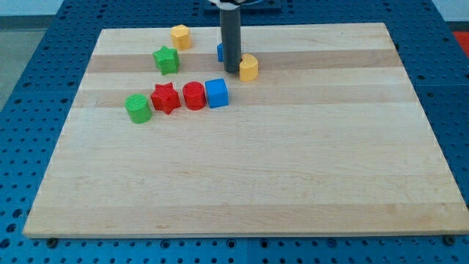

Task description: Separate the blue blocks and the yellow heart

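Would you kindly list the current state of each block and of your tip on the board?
my tip: down on the board, between a blue block and a yellow block
blue block: mostly hidden behind the rod
yellow block: beside the tip
blue cube: touching red cylinder
red star: in that row
green cylinder: row's left end
green star: apart
yellow block at top: apart

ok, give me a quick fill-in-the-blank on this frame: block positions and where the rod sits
1. My tip sits just to the view's left of a ____ block.
2. In the row, the blue cube touches the red ____.
3. The row's leftmost block is ____.
4. The rod partly hides a ____ block.

Missing words: yellow; cylinder; green; blue
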